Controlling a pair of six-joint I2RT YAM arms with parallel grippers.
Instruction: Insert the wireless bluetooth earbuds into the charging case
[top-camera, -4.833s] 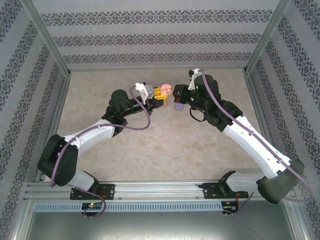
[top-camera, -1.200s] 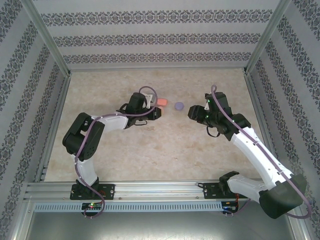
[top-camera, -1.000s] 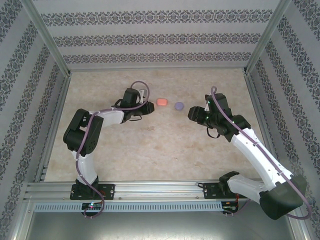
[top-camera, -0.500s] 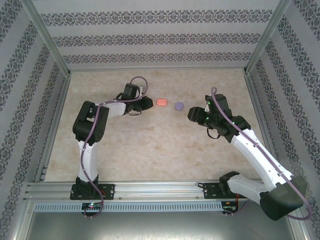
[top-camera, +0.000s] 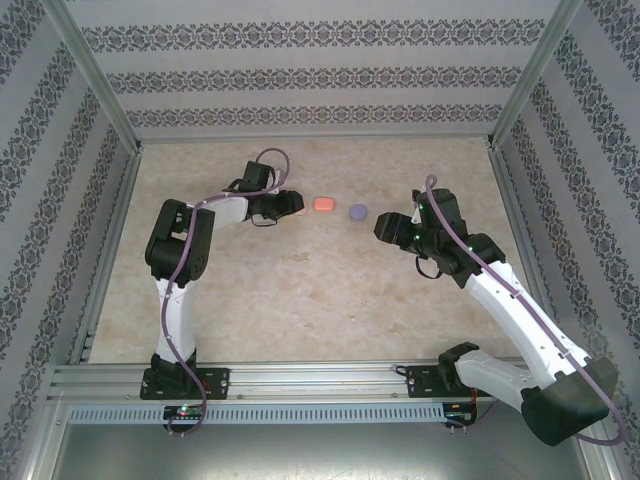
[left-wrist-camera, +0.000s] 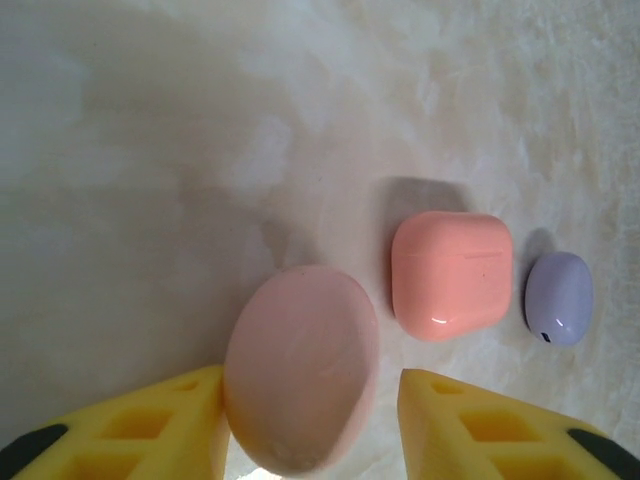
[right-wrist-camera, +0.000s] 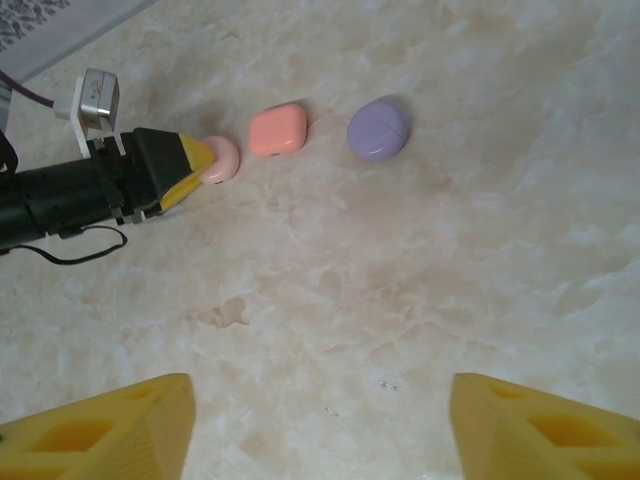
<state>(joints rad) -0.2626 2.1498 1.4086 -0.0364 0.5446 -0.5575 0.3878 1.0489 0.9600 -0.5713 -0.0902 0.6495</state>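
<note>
At the far middle of the counter (left-wrist-camera: 150, 150), the left hand (left-wrist-camera: 310, 382) lies low with its yellow fingers (left-wrist-camera: 160, 425) spread to either side of the pink case (left-wrist-camera: 300, 340). In the left wrist view, one finger is at the case's edge, touching or just beside it, I cannot tell which. The other finger stands off with a clear gap, so the case is not pinched. The pink case is an oval with its lid shut, resting on the counter. Just beside it, apart by a narrow strip of marbled surface, sits the coral case (left-wrist-camera: 452, 273), squarish with rounded corners and closed, its seam showing. Just beyond that is the purple case (left-wrist-camera: 559, 297), a smaller rounded shape, also shut. The three form a short row running away from the left hand.

The right hand (right-wrist-camera: 318, 392) is above bare counter on the purple case's side of the row and well apart from it. Its fingers are spread wide and nothing is between them. Its wrist view looks across at all three cases and at the left hand's tip by the pink one.
</note>
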